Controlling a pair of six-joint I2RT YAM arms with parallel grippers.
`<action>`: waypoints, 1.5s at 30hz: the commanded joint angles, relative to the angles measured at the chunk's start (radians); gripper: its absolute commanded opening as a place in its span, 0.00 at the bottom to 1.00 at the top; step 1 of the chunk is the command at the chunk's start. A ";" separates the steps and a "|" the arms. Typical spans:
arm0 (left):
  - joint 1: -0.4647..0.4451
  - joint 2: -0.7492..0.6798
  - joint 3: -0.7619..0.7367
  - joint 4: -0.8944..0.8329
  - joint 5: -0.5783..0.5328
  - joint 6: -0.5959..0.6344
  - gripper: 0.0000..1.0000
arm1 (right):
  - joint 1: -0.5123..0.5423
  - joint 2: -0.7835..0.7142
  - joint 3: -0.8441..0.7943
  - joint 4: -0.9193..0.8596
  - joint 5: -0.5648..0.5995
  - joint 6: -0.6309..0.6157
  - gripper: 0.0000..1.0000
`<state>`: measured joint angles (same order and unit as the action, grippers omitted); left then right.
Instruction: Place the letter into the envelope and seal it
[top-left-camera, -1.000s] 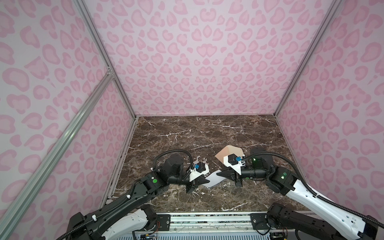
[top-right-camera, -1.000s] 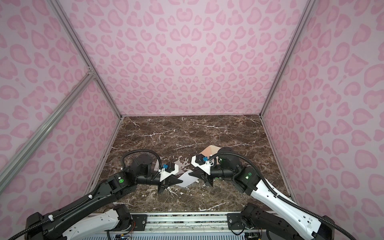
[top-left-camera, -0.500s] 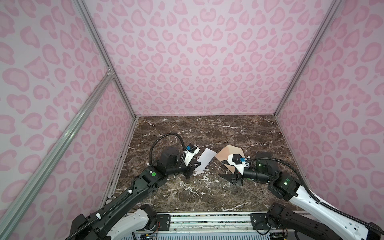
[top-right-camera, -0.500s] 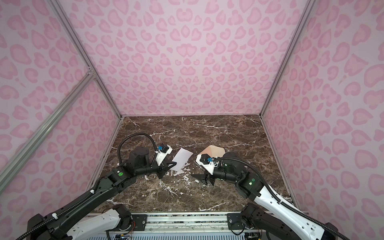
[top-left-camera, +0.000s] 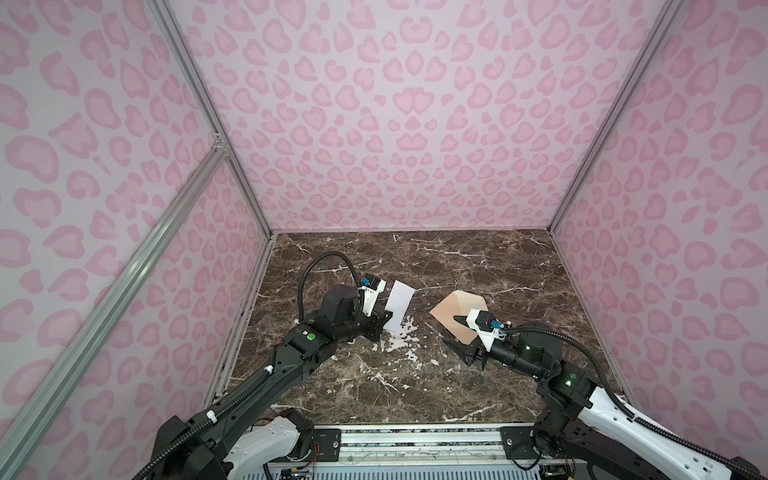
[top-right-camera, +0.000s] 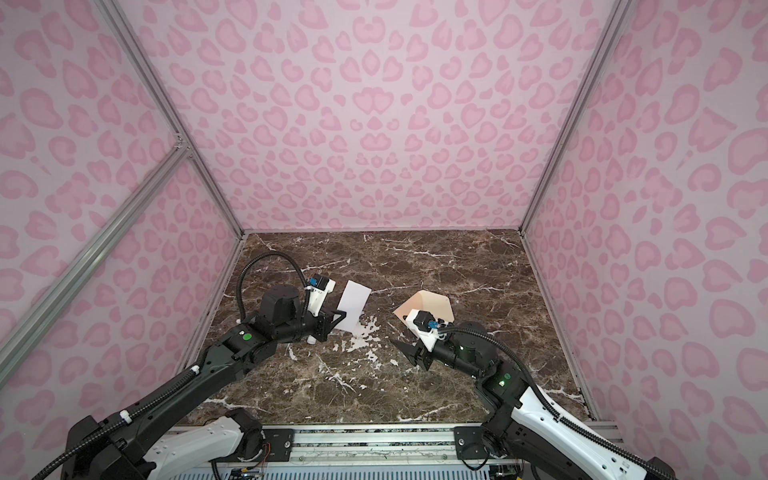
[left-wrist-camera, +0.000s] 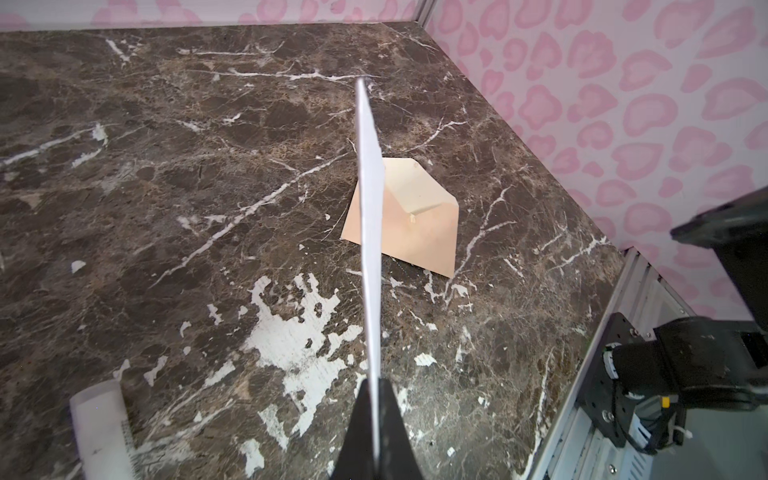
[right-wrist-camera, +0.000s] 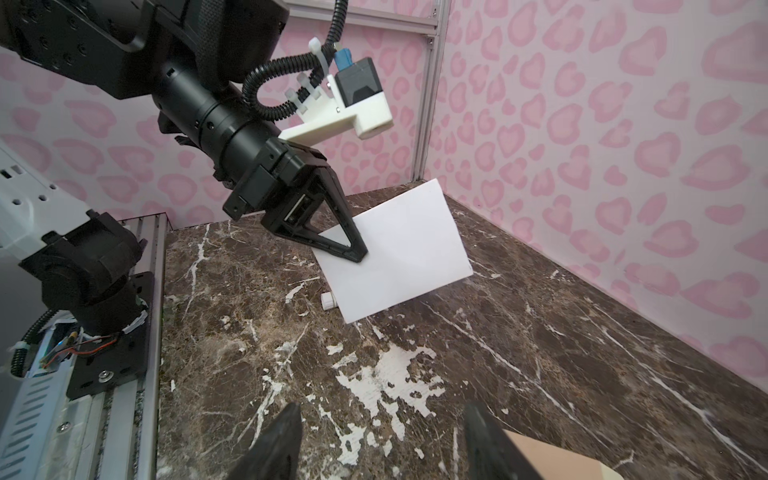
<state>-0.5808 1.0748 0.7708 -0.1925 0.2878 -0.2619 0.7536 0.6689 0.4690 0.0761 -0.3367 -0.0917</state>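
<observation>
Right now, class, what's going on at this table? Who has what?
The left gripper is shut on the letter, holding it above the marble table, white face showing. The envelope lies flat, flap open. The right gripper hovers at its edge, open and empty. The letter is not yet inside.

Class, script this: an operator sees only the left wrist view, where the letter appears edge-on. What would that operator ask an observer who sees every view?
Operator: What does the letter's broad face look like?
Observer: In the right wrist view the letter shows a plain white face.
Operator: Is the right gripper ready to help?
Observer: In a top view the right gripper is open and empty, close to the envelope.
</observation>
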 joint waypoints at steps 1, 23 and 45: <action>0.016 0.027 0.015 0.069 -0.051 -0.072 0.03 | 0.010 -0.014 -0.044 0.120 0.026 0.061 0.63; 0.185 0.407 0.029 0.352 0.019 -0.329 0.03 | 0.124 0.079 -0.149 0.240 0.193 0.096 0.62; 0.259 0.677 0.059 0.455 0.131 -0.386 0.27 | 0.121 0.135 -0.146 0.246 0.232 0.060 0.62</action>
<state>-0.3260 1.7454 0.8211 0.2558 0.4118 -0.6613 0.8749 0.7986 0.3275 0.2939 -0.1200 -0.0189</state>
